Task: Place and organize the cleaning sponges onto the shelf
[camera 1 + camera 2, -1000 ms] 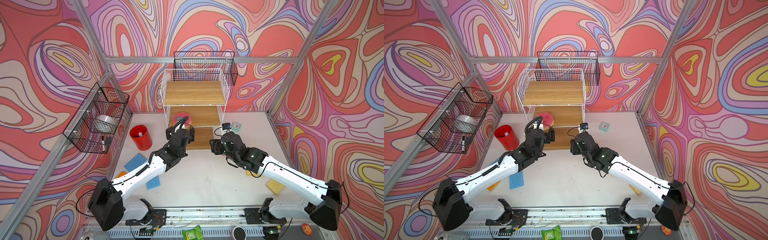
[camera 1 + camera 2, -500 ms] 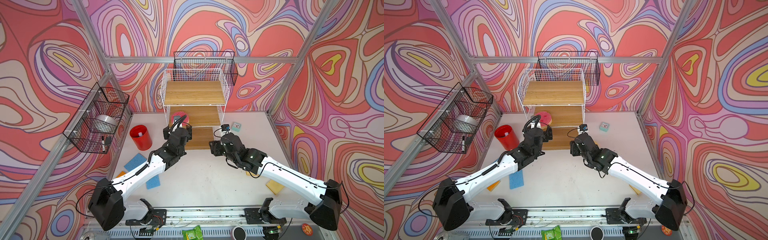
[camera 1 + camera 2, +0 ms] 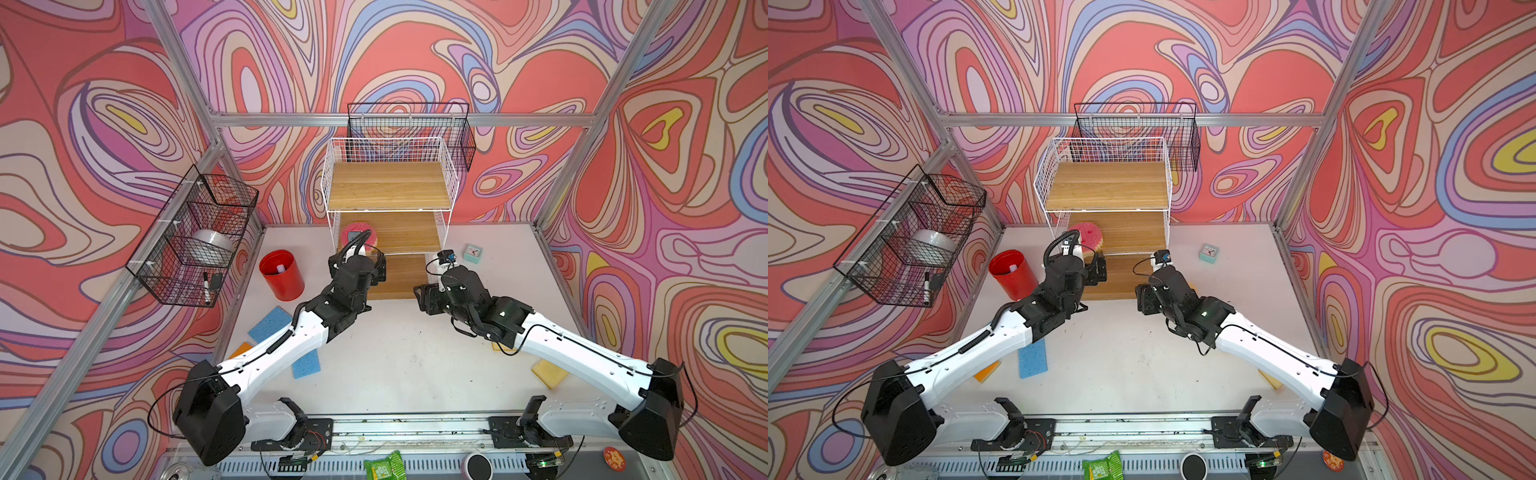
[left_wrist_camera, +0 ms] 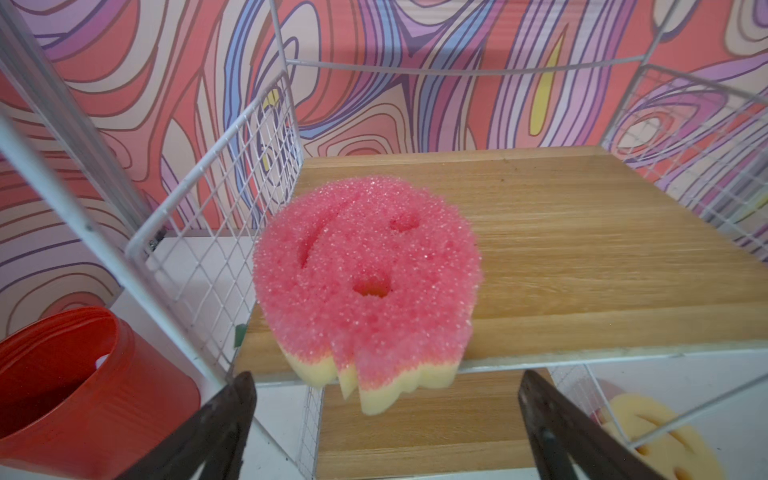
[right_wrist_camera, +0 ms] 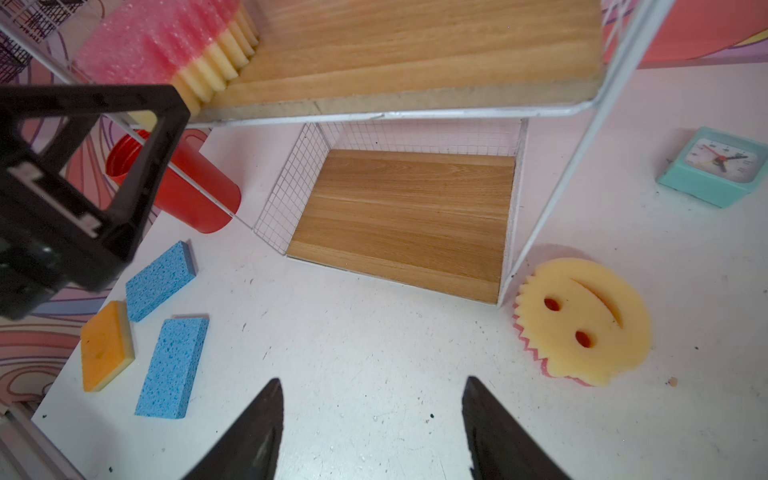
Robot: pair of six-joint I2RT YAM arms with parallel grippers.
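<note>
**Soft, light sponges: one on the shelf, the rest on the table, both grippers empty**

At the far left of the table [image 3: 395, 365], an orange sponge [image 5: 106, 345] and two blue sponges [image 5: 160, 280] lie flat and close together, near the red cup [image 3: 282, 274]. They look like light, soft foam, so I judge a gentle pinch across the short sides to be enough. Because they lie flat, the jaws must come down astride each one, tips almost on the table.

The left gripper [image 4: 386, 374] hangs spread wide and empty in front of the shelf [image 3: 390, 187]. Just beyond its fingertips, the pink smiley sponge [image 4: 365, 270] rests pink side up at the left front corner of the middle board [image 4: 582, 249]. Its scalloped yellow edge overhangs the front. It is so light that a nudge should slide it back, though a clumsy touch could tip it off.

The right gripper [image 5: 372, 380] hovers over bare table, jaws apart with nothing between them. Near it, the second smiley sponge [image 5: 582, 320] lies yellow side up, just beside the shelf's right front post, with the mint clock [image 5: 715, 166] well apart from it. This sponge is round and broader than the rectangles. The foam will squash, so I would grip it across the disc, clear of the post.

Farthest right, in a top view, a yellow sponge [image 3: 549, 373] lies flat near the table's edge, and what looks like another [image 3: 498, 347] peeps from under the right arm
</note>
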